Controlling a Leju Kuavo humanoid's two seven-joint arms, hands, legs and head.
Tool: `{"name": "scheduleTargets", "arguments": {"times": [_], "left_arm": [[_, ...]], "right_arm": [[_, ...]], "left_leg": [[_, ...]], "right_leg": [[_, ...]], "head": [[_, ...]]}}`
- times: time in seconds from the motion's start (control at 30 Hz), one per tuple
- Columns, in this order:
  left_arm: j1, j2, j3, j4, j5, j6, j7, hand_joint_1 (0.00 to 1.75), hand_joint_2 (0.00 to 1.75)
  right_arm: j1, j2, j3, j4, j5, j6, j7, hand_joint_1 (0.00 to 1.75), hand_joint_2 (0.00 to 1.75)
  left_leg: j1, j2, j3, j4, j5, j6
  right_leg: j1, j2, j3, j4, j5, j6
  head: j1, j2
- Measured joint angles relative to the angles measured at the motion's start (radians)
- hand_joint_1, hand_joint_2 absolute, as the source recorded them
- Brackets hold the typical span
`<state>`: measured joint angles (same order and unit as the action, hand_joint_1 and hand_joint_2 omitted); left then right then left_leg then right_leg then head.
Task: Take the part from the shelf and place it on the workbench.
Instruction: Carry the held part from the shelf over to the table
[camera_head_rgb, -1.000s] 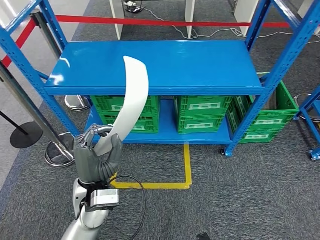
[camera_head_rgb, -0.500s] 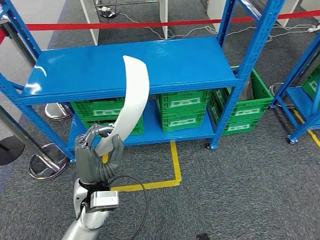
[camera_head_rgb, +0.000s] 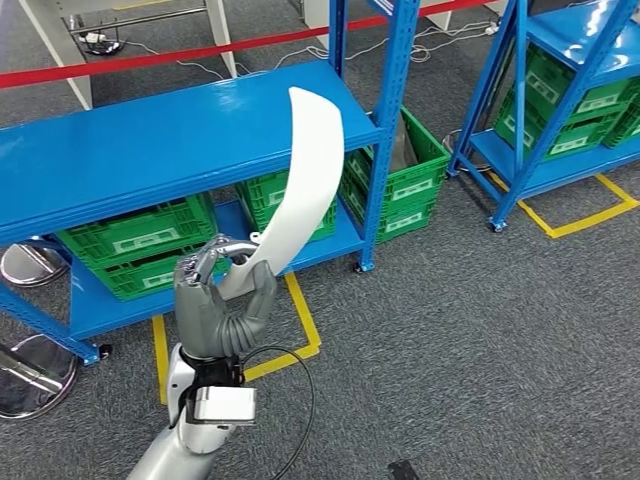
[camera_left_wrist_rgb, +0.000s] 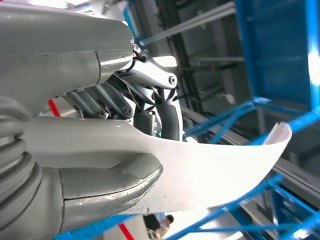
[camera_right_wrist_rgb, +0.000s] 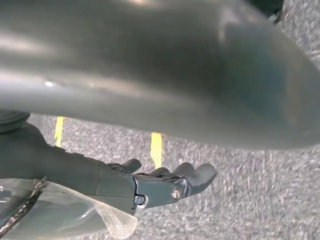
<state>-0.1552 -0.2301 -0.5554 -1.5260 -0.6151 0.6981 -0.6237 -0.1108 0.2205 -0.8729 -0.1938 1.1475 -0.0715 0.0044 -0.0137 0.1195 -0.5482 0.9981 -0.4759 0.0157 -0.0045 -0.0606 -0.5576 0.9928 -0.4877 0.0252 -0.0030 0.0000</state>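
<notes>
Fingers of our left hand are closed around the lower end of the long curved white plastic part, which stands up in front of the blue metal shelf. Our right hand hangs with nothing in it, fingers loosely apart. We think the tall free end could knock a shelf post when we turn, and so slip from the grip.

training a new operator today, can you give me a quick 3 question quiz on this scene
1. True or false: the left hand holds the white part.
2. What colour are the crates under the blue shelf?
A. red
B. green
C. grey
3. Fill in: the right hand hangs over the grey ___ with nothing in it.

Key: 1 true; 2 B; 3 carpet
</notes>
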Motion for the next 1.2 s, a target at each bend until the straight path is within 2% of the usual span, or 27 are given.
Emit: {"name": "scheduleTargets", "arguments": {"times": [0.03, 0.1, 0.17, 0.2, 0.23, 0.27, 0.3, 0.33, 0.4, 0.43, 0.47, 0.53, 0.57, 0.6, 0.67, 0.73, 0.77, 0.8, 0.83, 0.9, 0.93, 0.97, 1.03, 1.07, 1.13, 1.17, 1.2], "left_arm": [[-0.003, 0.0, -0.005, -0.001, 0.0, 0.0, 0.0, 1.75, 1.75], [-0.01, 0.0, -0.011, -0.002, 0.0, 0.0, 0.002, 1.75, 1.75], [-0.018, 0.0, -0.02, -0.003, 0.002, 0.0, 0.021, 1.75, 1.75], [-0.024, 0.0, -0.028, -0.003, 0.004, 0.0, 0.036, 1.75, 1.75], [-0.031, 0.0, -0.037, -0.003, 0.005, 0.0, 0.052, 1.75, 1.75], [-0.04, 0.0, -0.047, -0.003, 0.005, 0.0, 0.07, 1.75, 1.75], [-0.05, 0.0, -0.058, -0.003, 0.001, 0.0, 0.091, 1.75, 1.75], [-0.061, 0.0, -0.07, -0.003, -0.004, 0.0, 0.115, 1.75, 1.75], [-0.084, -0.001, -0.095, -0.003, -0.01, 0.0, 0.152, 1.75, 1.75], [-0.092, -0.001, -0.106, -0.002, -0.011, 0.0, 0.162, 1.75, 1.75], [-0.099, -0.002, -0.116, -0.002, -0.01, 0.0, 0.168, 1.75, 1.75], [-0.111, -0.006, -0.135, -0.001, -0.012, -0.001, 0.177, 1.75, 1.75], [-0.118, -0.008, -0.145, 0.002, -0.022, -0.005, 0.188, 1.75, 1.75], [-0.128, -0.012, -0.155, 0.011, -0.04, -0.01, 0.205, 1.75, 1.75], [-0.152, -0.021, -0.17, 0.046, -0.084, -0.019, 0.243, 1.75, 1.75], [-0.169, -0.028, -0.179, 0.087, -0.107, -0.023, 0.262, 1.75, 1.75], [-0.173, -0.03, -0.182, 0.102, -0.111, -0.024, 0.265, 1.75, 1.75], [-0.177, -0.031, -0.186, 0.113, -0.114, -0.024, 0.266, 1.75, 1.75], [-0.181, -0.033, -0.19, 0.122, -0.115, -0.024, 0.267, 1.75, 1.75], [-0.194, -0.039, -0.193, 0.137, -0.117, -0.024, 0.267, 1.75, 1.75], [-0.199, -0.041, -0.193, 0.142, -0.117, -0.023, 0.267, 1.75, 1.75], [-0.204, -0.043, -0.194, 0.147, -0.117, -0.023, 0.267, 1.75, 1.75], [-0.21, -0.046, -0.197, 0.155, -0.117, -0.023, 0.267, 1.75, 1.75], [-0.214, -0.048, -0.199, 0.158, -0.117, -0.023, 0.267, 1.75, 1.75], [-0.224, -0.051, -0.201, 0.163, -0.117, -0.023, 0.267, 1.75, 1.75], [-0.228, -0.052, -0.201, 0.166, -0.117, -0.023, 0.267, 1.75, 1.75], [-0.23, -0.053, -0.2, 0.169, -0.117, -0.023, 0.267, 1.75, 1.75]], "right_arm": [[-0.001, 0.0, 0.0, 0.0, 0.0, 0.0, 0.002, 0.0, 0.0], [-0.002, 0.0, 0.0, 0.0, -0.001, -0.001, 0.004, 0.0, 0.0], [-0.006, 0.0, 0.0, 0.0, -0.002, -0.001, 0.004, 0.0, 0.0], [-0.008, 0.0, 0.0, 0.0, -0.003, -0.001, 0.004, 0.0, 0.0], [-0.008, 0.0, 0.0, 0.0, -0.003, 0.0, 0.004, 0.0, 0.0], [-0.008, 0.0, 0.0, 0.0, -0.003, 0.001, 0.004, 0.0, 0.0], [-0.007, 0.0, 0.0, 0.0, -0.003, 0.002, 0.004, 0.0, 0.0], [-0.007, 0.0, 0.0, 0.0, -0.003, 0.002, 0.004, 0.0, 0.0], [-0.009, 0.003, 0.0, 0.0, -0.003, 0.003, 0.004, 0.0, 0.0], [-0.011, 0.004, 0.0, 0.0, -0.003, 0.003, 0.004, 0.0, 0.0], [-0.011, 0.005, 0.0, 0.0, -0.003, 0.003, 0.005, 0.0, 0.0], [-0.011, 0.005, 0.0, 0.0, -0.001, 0.005, 0.003, 0.0, 0.0], [-0.01, 0.007, 0.002, 0.0, 0.006, 0.011, -0.009, 0.0, 0.0], [-0.011, 0.009, 0.009, -0.002, 0.018, 0.022, -0.042, 0.0, 0.0], [-0.028, 0.019, 0.036, -0.008, 0.046, 0.047, -0.146, 0.0, 0.0], [-0.053, 0.03, 0.066, -0.016, 0.059, 0.06, -0.224, 0.0, 0.0], [-0.061, 0.034, 0.075, -0.018, 0.06, 0.063, -0.237, 0.0, 0.0], [-0.065, 0.038, 0.082, -0.02, 0.061, 0.065, -0.242, 0.0, 0.0], [-0.066, 0.041, 0.088, -0.022, 0.062, 0.066, -0.244, 0.0, 0.0], [-0.068, 0.045, 0.099, -0.026, 0.062, 0.066, -0.246, 0.0, 0.0], [-0.07, 0.046, 0.104, -0.028, 0.062, 0.065, -0.246, 0.0, 0.0], [-0.074, 0.048, 0.106, -0.03, 0.062, 0.065, -0.246, 0.0, 0.0], [-0.077, 0.048, 0.11, -0.033, 0.062, 0.065, -0.246, 0.0, 0.0], [-0.078, 0.049, 0.111, -0.034, 0.062, 0.065, -0.246, 0.0, 0.0], [-0.078, 0.051, 0.114, -0.035, 0.062, 0.065, -0.246, 0.0, 0.0], [-0.078, 0.053, 0.115, -0.035, 0.062, 0.066, -0.246, 0.0, 0.0], [-0.079, 0.055, 0.117, -0.035, 0.062, 0.066, -0.246, 0.0, 0.0]], "left_leg": [[0.002, 0.002, -0.001, 0.003, -0.002, -0.005], [0.008, -0.034, -0.015, 0.043, -0.037, -0.017], [0.013, -0.091, -0.062, 0.164, -0.109, -0.025], [0.015, -0.104, -0.09, 0.235, -0.14, -0.026], [0.015, -0.11, -0.11, 0.286, -0.156, -0.026], [0.015, -0.112, -0.115, 0.3, -0.151, -0.025], [0.015, -0.115, -0.1, 0.274, -0.126, -0.021], [0.015, -0.124, -0.07, 0.212, -0.088, -0.016], [0.017, -0.175, -0.007, 0.076, -0.029, -0.004], [0.017, -0.196, 0.011, 0.031, -0.017, 0.001], [0.016, -0.21, 0.017, 0.011, -0.017, 0.004], [0.017, -0.192, 0.015, -0.001, -0.014, 0.007], [0.02, -0.18, 0.015, -0.007, -0.009, 0.011], [0.022, -0.165, 0.014, -0.013, -0.003, 0.016], [0.023, -0.131, 0.01, -0.019, 0.003, 0.021], [0.021, -0.091, 0.005, -0.017, 0.005, 0.022], [0.021, -0.073, 0.004, -0.017, 0.005, 0.022], [0.021, -0.057, 0.003, -0.016, 0.004, 0.021], [0.022, -0.044, 0.003, -0.013, 0.003, 0.018], [0.02, -0.025, 0.001, -0.004, -0.003, 0.009], [0.017, -0.018, 0.0, 0.001, -0.006, 0.002], [0.014, -0.009, -0.002, 0.005, -0.007, -0.003], [0.012, 0.01, -0.001, 0.008, -0.009, -0.011], [0.015, 0.007, -0.001, 0.012, -0.016, -0.016], [0.021, -0.039, -0.021, 0.067, -0.057, -0.024], [0.023, -0.072, -0.046, 0.127, -0.09, -0.027], [0.023, -0.095, -0.078, 0.198, -0.123, -0.027]], "right_leg": [[-0.001, 0.009, -0.002, -0.001, 0.004, -0.008], [-0.004, 0.03, -0.006, -0.004, 0.013, -0.024], [-0.005, 0.054, -0.012, -0.005, 0.02, -0.034], [-0.004, 0.068, -0.016, -0.005, 0.023, -0.036], [-0.004, 0.082, -0.018, -0.004, 0.026, -0.037], [-0.003, 0.097, -0.02, -0.004, 0.028, -0.036], [-0.002, 0.111, -0.021, -0.003, 0.03, -0.034], [-0.002, 0.126, -0.022, -0.002, 0.032, -0.032], [-0.002, 0.153, -0.026, 0.0, 0.036, -0.026], [-0.004, 0.164, -0.032, 0.002, 0.04, -0.02], [-0.007, 0.175, -0.04, 0.002, 0.044, -0.013], [-0.012, 0.195, -0.055, 0.001, 0.053, 0.001], [-0.01, 0.186, -0.064, 0.006, 0.049, 0.007], [-0.008, 0.164, -0.08, 0.027, 0.034, 0.011], [-0.005, 0.102, -0.133, 0.13, -0.025, 0.019], [-0.009, 0.072, -0.186, 0.251, -0.077, 0.028], [-0.011, 0.066, -0.192, 0.276, -0.08, 0.032], [-0.014, 0.06, -0.177, 0.262, -0.066, 0.036], [-0.017, 0.05, -0.143, 0.211, -0.039, 0.039], [-0.017, 0.01, -0.06, 0.075, 0.006, 0.041], [-0.014, -0.004, -0.034, 0.031, 0.016, 0.035], [-0.011, -0.012, -0.024, 0.012, 0.015, 0.027], [-0.007, 0.006, -0.028, 0.013, 0.015, 0.007], [-0.008, 0.017, -0.029, 0.013, 0.017, 0.0], [-0.01, 0.04, -0.03, 0.011, 0.021, -0.015], [-0.01, 0.052, -0.031, 0.011, 0.023, -0.019], [-0.009, 0.065, -0.033, 0.011, 0.025, -0.023]], "head": [[0.0, 0.0], [-0.002, 0.0], [-0.004, 0.0], [-0.004, 0.0], [-0.004, 0.0], [-0.004, 0.0], [-0.004, 0.0], [-0.004, 0.0], [-0.003, 0.0], [-0.004, 0.0], [-0.004, 0.0], [-0.007, 0.0], [-0.006, 0.0], [-0.002, 0.0], [0.006, 0.0], [0.009, 0.0], [0.009, 0.0], [0.009, 0.0], [0.009, 0.0], [0.011, 0.0], [0.011, 0.0], [0.013, 0.0], [0.013, 0.0], [0.014, 0.0], [0.012, 0.0], [0.01, 0.0], [0.009, 0.0]]}}
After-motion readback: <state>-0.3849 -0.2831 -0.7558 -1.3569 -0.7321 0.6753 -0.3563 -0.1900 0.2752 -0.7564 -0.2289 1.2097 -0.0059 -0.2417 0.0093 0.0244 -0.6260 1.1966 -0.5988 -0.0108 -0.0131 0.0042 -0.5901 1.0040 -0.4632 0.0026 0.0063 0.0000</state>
